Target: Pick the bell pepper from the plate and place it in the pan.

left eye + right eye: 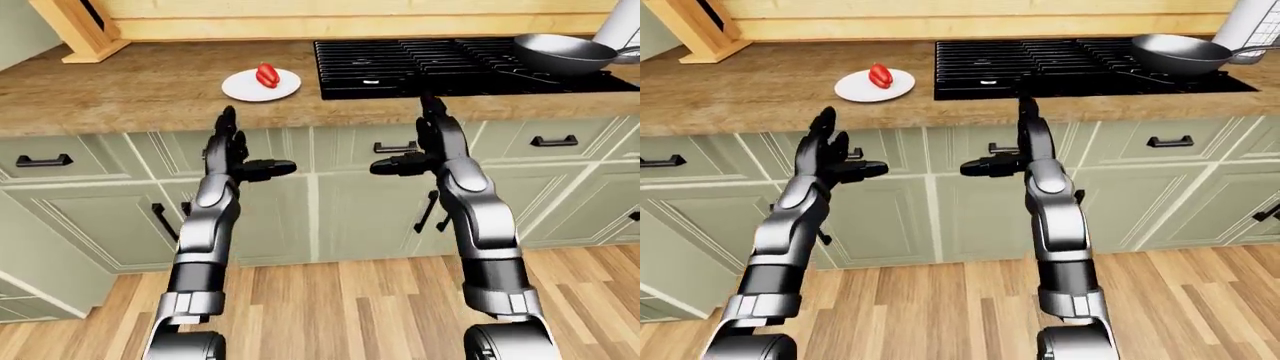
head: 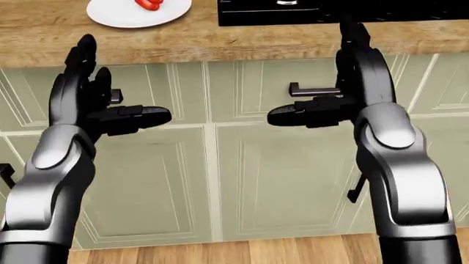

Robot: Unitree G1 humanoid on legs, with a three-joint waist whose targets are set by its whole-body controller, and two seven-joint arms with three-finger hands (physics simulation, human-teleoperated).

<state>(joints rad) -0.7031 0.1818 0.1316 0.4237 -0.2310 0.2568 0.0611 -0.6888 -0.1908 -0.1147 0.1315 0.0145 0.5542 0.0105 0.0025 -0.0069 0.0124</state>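
Bright, even, shadowless simulator light; sharp focus throughout, no glare, blur or edge distortion.

No readable text, labels, brands, numbers or signs in any view: nothing legible on the stove (image 1: 450, 64), the pan (image 1: 1180, 52), the plate (image 1: 262, 85) left of the stove, or the cabinet doors (image 1: 370, 202) below it.

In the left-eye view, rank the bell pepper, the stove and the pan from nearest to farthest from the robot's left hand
1. Bell pepper, on the plate just above the left hand.
2. Stove, up and to the right, past the plate.
3. Pan, at the stove's far right end, top right of the view.
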